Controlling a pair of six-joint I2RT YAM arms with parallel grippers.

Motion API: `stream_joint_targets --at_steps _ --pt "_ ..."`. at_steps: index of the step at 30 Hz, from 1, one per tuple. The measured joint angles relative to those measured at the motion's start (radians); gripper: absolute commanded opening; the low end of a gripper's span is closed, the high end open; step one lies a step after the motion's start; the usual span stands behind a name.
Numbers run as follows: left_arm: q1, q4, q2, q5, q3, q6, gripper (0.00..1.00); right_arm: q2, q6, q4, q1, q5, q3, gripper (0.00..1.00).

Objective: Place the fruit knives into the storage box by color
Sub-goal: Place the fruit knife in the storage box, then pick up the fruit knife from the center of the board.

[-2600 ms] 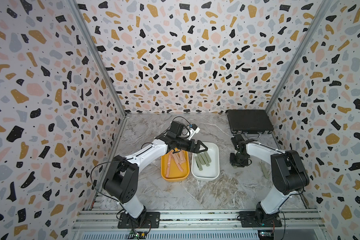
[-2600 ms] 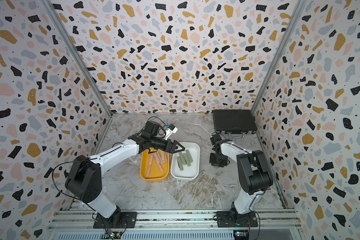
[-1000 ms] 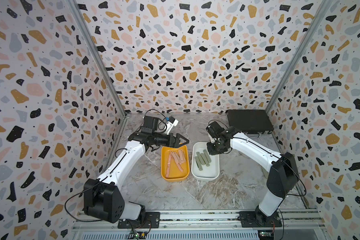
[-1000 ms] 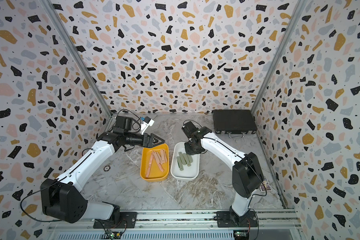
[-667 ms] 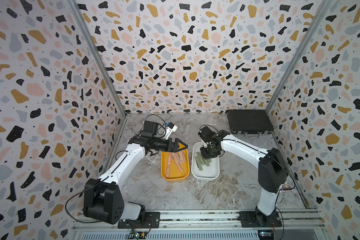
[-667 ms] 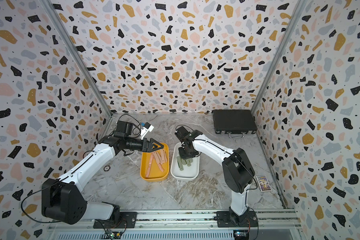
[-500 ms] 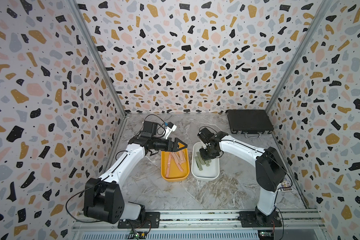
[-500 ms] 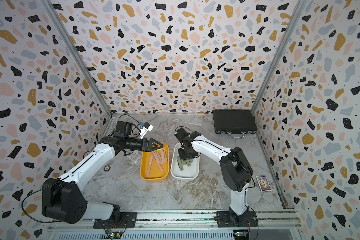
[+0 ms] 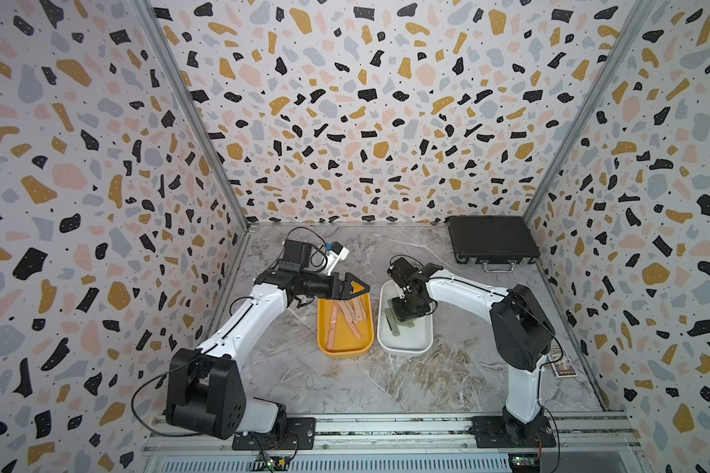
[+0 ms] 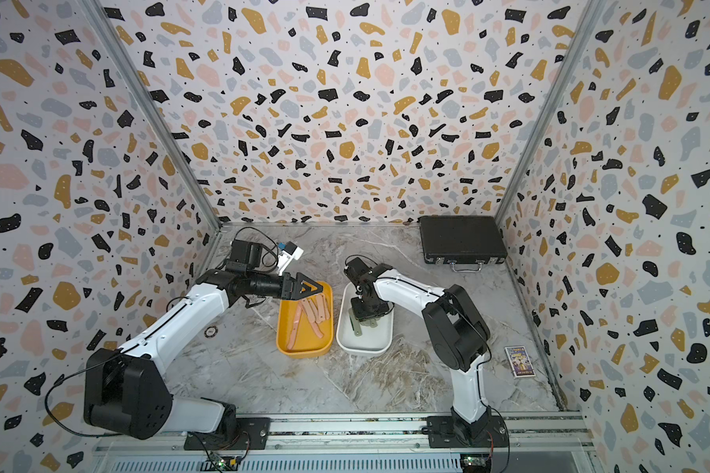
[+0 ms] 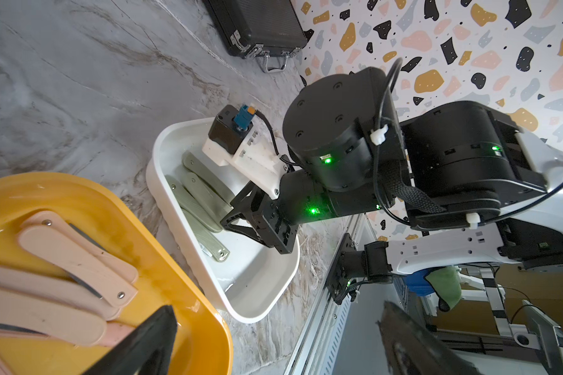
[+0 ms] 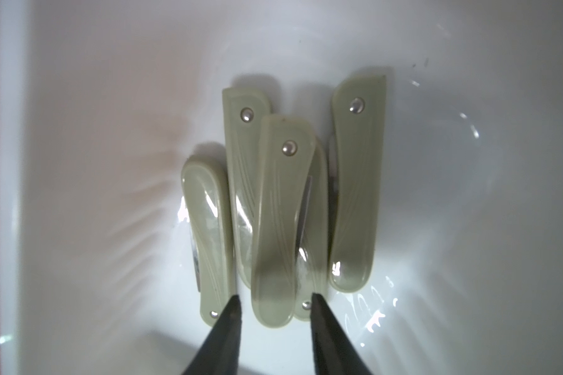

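A grey marble-patterned tabletop (image 9: 386, 389) is shown, enclosed on three sides by terrazzo-print walls (image 9: 365, 102) and bounded at its near edge by a metal rail (image 9: 386, 428). A closed black case (image 9: 490, 239) is set in the far right corner. A small printed card (image 10: 520, 361) lies by the right edge, and a small dark round item (image 10: 210, 331) lies toward the left edge.

Two trays are placed side by side at the middle of the tabletop. The pink fruit knives (image 9: 347, 315) are held in the yellow tray (image 9: 345, 352). The green fruit knives (image 12: 283, 211) are held in the white tray (image 9: 404, 348), overlapped in a loose row.

The left gripper (image 9: 359, 286) is held over the far end of the yellow tray with its jaws spread wide and nothing between them. The right gripper (image 12: 275, 302) is lowered into the white tray. Its jaws are parted slightly to either side of the end of the topmost green knife, with a narrow gap seen at each tip.

Compared with one second earlier, the right gripper is brought from the far rim of the white tray down into it. The left arm is scarcely changed.

The card's print is too small to be read, and no lettering can be made out on the case.
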State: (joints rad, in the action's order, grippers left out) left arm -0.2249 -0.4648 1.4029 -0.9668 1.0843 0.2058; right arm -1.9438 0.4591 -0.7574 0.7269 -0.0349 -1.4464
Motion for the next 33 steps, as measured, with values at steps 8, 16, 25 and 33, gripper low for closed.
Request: stream_joint_targets --at_steps 8,16,25,33 --pt "0.000 0.003 0.000 0.007 0.000 0.000 0.98 0.083 0.001 0.029 0.000 0.030 0.043 0.58" --pt "0.000 0.003 0.000 0.016 0.000 0.000 0.98 0.165 0.006 0.066 -0.014 0.050 0.099 0.68" --pt "0.000 -0.024 0.002 0.032 0.039 -0.003 0.98 0.227 0.007 0.077 -0.073 0.054 0.171 0.68" --pt "-0.001 -0.027 0.036 0.028 0.171 0.012 0.98 0.352 -0.008 0.070 -0.180 0.061 0.233 0.72"
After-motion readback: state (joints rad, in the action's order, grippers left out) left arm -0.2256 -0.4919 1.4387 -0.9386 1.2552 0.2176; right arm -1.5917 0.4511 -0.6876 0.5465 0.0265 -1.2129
